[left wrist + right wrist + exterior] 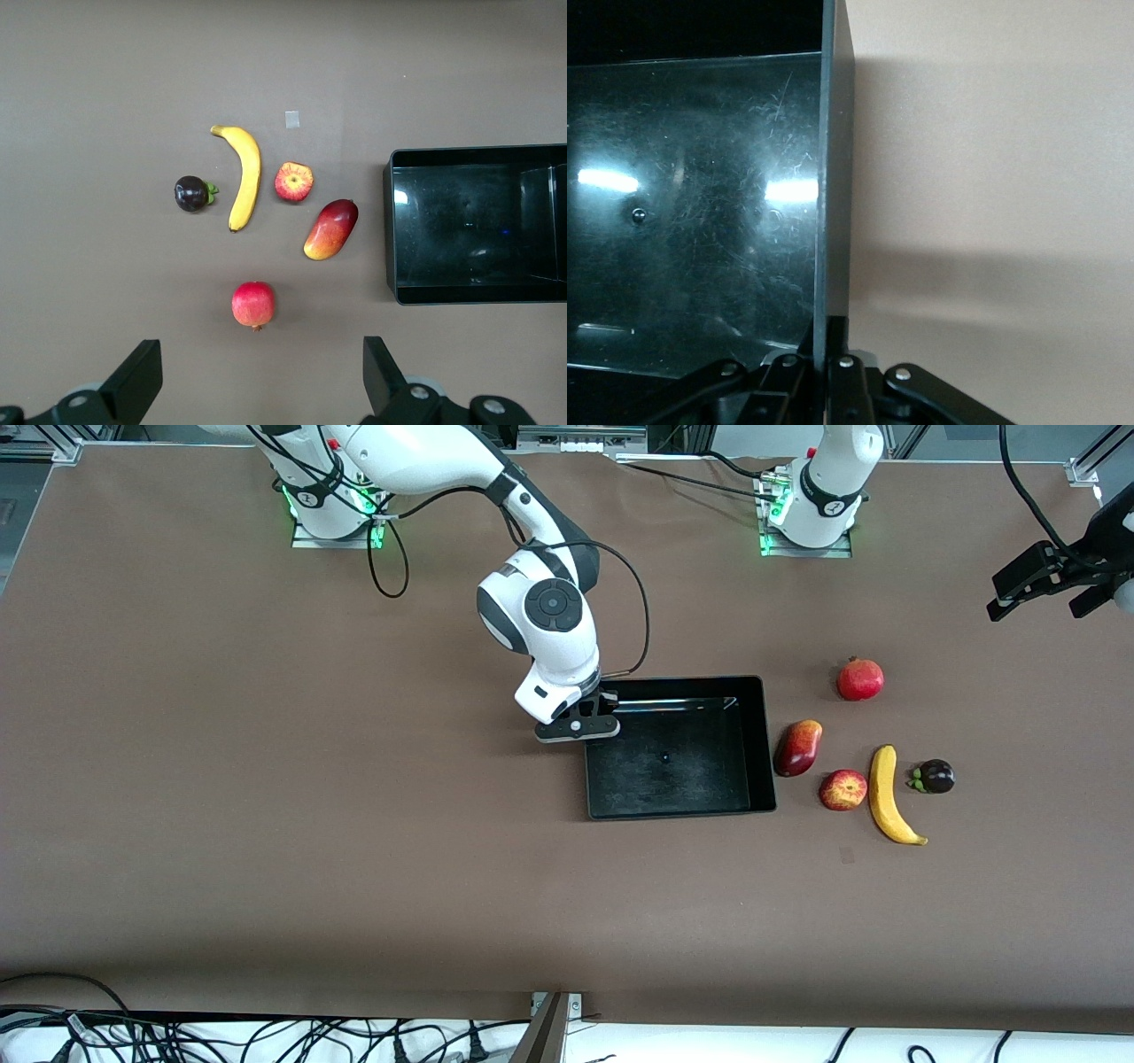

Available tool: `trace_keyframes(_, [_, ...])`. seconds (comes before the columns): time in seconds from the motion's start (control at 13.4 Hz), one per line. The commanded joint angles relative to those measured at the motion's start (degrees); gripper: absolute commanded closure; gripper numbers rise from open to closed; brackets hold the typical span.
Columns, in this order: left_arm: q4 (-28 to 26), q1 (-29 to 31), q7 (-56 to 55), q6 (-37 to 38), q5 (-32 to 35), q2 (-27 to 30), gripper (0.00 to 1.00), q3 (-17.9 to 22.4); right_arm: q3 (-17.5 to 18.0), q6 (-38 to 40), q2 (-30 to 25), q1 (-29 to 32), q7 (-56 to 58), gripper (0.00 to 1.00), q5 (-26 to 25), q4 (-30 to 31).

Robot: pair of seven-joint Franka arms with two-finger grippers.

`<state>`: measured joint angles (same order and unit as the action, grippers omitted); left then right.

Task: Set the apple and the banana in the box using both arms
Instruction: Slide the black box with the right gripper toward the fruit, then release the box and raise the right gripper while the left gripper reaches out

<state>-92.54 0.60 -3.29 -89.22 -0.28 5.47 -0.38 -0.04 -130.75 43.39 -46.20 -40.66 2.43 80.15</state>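
Observation:
The black box (769, 744) lies mid-table with nothing in it. My right gripper (592, 717) is shut on the box's wall at the corner toward the right arm's end; the right wrist view shows the wall (833, 177) pinched between the jaws of the right gripper (830, 354). The apple (842, 789) and the banana (884, 794) lie side by side on the table, toward the left arm's end from the box. My left gripper (1036, 609) hangs open and empty high over the table at the left arm's end. Its wrist view shows the left gripper (261, 381), the banana (244, 177), the apple (293, 181) and the box (391, 230).
A round red fruit with a crown tip (860, 678), an oblong red-and-yellow fruit (798, 747) beside the box, and a small dark purple fruit (935, 777) beside the banana lie around the apple and banana. Cables hang along the table's front edge.

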Motion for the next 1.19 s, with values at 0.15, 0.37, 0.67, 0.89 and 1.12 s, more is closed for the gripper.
trace_keyframes(0.15, [0.4, -0.3, -0.4, 0.2, -1.1, -0.5, 0.0, 0.2, 0.0, -0.6, -0.7, 0.5, 0.9, 0.0, 0.3, -0.7])
trace_keyframes(0.37, [0.9, -0.3, -0.2, -0.1, -1.2, -1.6, 0.0, 0.2, -2.1, 7.7, -7.2, 2.8, 1.9, 0.0, 0.2, -1.0])
trace_keyframes(0.67, [0.9, -0.2, -0.5, -9.3, -2.7, -8.6, 0.0, 0.3, -10.4, 18.3, -15.4, 3.4, 2.8, 0.0, 0.4, -1.0])
trace_keyframes(0.89, [0.7, -0.2, -0.5, -14.6, -2.6, -13.6, 0.0, 0.3, -18.6, 26.8, -19.7, 3.4, 11.2, 0.0, 0.4, -1.0])
trace_keyframes(1.12, [0.3, -0.2, -0.6, -19.4, -2.5, -18.5, 0.0, 0.3, -25.7, 37.7, -24.0, 3.4, 16.7, 0.0, 0.6, -1.0])
